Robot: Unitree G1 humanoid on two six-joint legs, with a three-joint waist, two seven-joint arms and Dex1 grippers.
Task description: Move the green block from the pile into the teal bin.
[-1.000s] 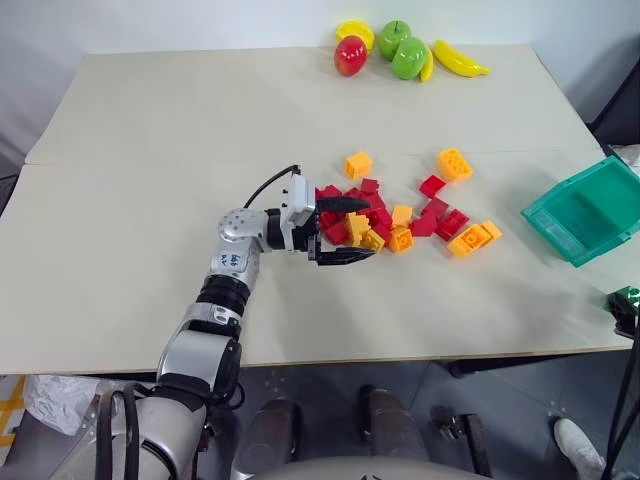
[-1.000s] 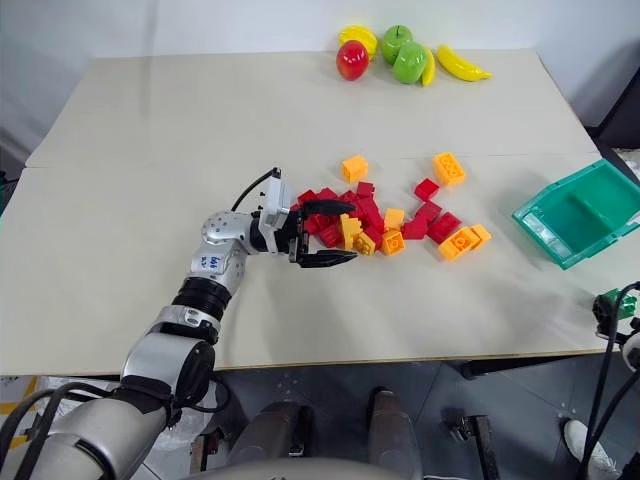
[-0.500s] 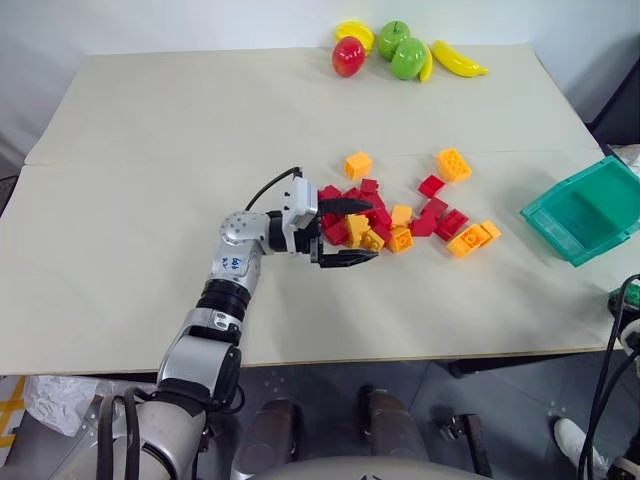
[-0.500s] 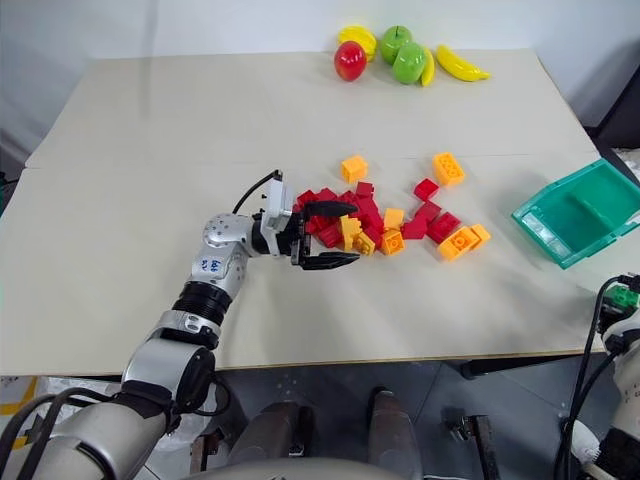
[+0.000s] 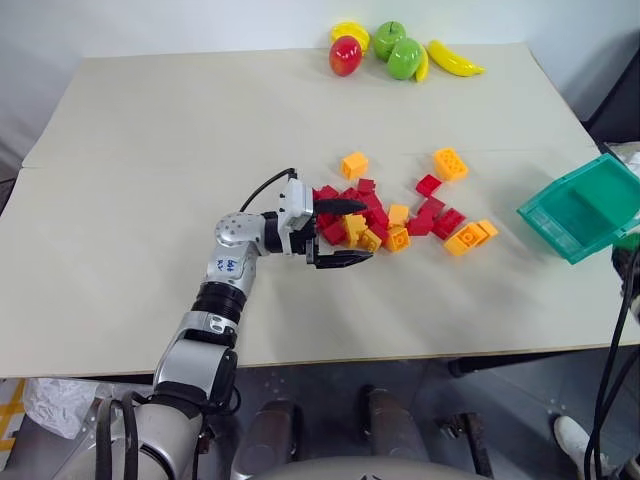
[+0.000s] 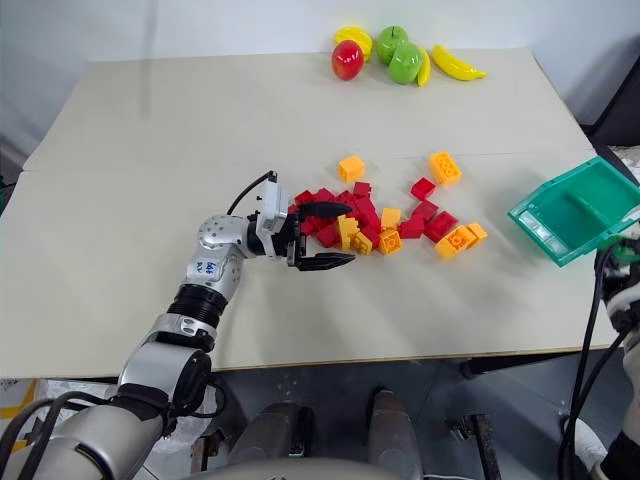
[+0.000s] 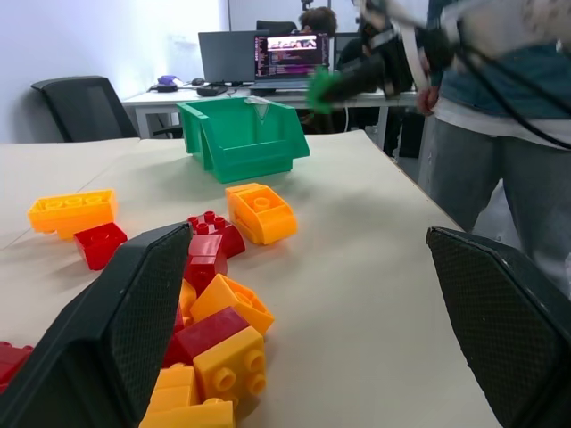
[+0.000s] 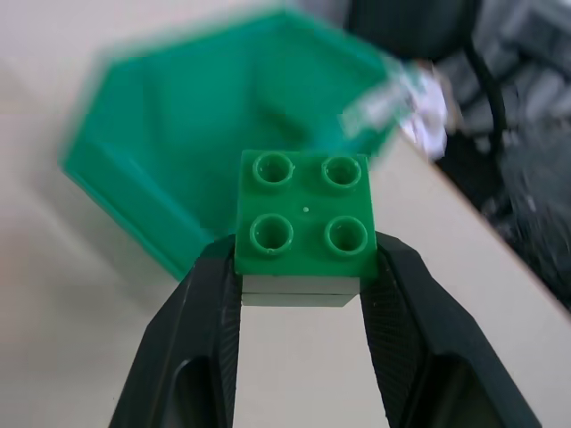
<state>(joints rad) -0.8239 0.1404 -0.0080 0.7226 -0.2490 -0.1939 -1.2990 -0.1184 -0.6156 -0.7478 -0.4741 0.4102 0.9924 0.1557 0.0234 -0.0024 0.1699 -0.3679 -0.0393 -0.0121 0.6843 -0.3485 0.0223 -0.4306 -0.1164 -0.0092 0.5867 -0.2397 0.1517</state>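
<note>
The left hand (image 5: 342,232) sits at the near left edge of the pile (image 5: 400,215), its two black fingers spread wide with nothing between them, one above and one below the nearest red and yellow bricks; I'd say it is parked there simply to stay out of the way, since the brick that matters is no longer among them. The pile itself is a loose scatter of red and orange-yellow pieces across the middle of the bench (image 5: 150,180), a pale, matte, bare top with a seam running across it (toy fruit, a red apple, green apples and bananas, lines the far edge). Further right, the teal bin (image 5: 585,208) rests tilted at the bench's right edge, open side up. The green block (image 8: 305,227) is pinched, studs showing, between the fingers of the right hand (image 8: 303,267), held just short of the bin and facing it, which looks to me like the carry before the drop. Behind are office chairs, a desk with a laptop, and a person standing close by.
</note>
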